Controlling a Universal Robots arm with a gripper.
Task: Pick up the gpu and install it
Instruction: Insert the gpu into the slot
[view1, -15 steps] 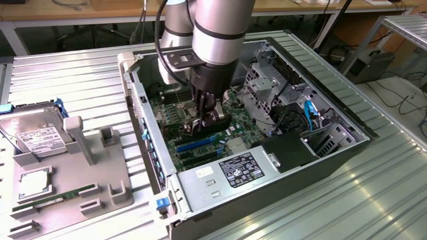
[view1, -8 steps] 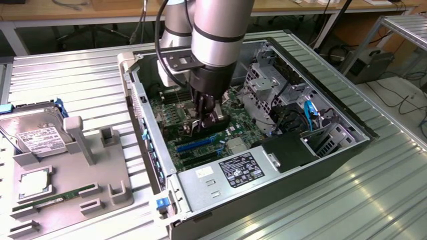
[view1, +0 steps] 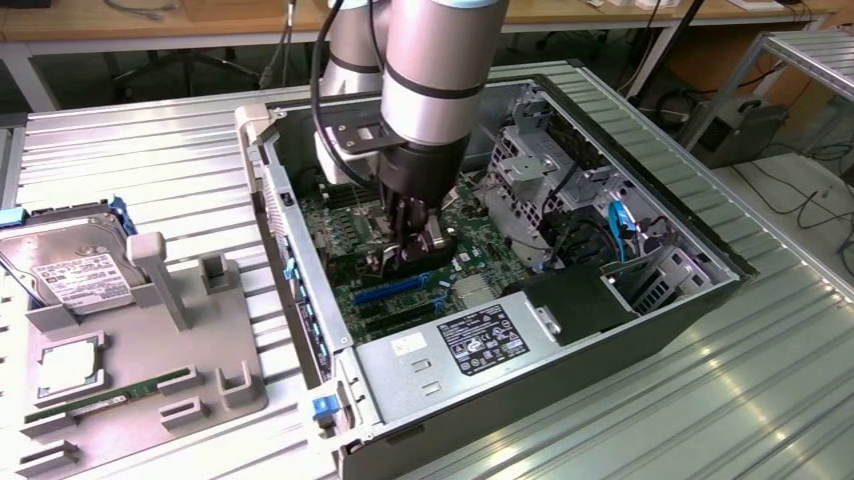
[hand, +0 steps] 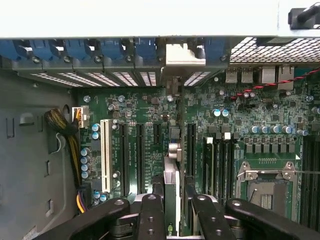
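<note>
My gripper is down inside the open computer case, fingers clenched on the gpu, which stands on edge over the motherboard, its bracket end toward the rear slots. Risk, as I judge it: if the card's edge sits beside the black slot and not in it, pressing would bend the card or scrape the board.

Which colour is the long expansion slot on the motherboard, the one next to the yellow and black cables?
The slot is white, standing out among the black slots; the wrist view shows it best.
</note>
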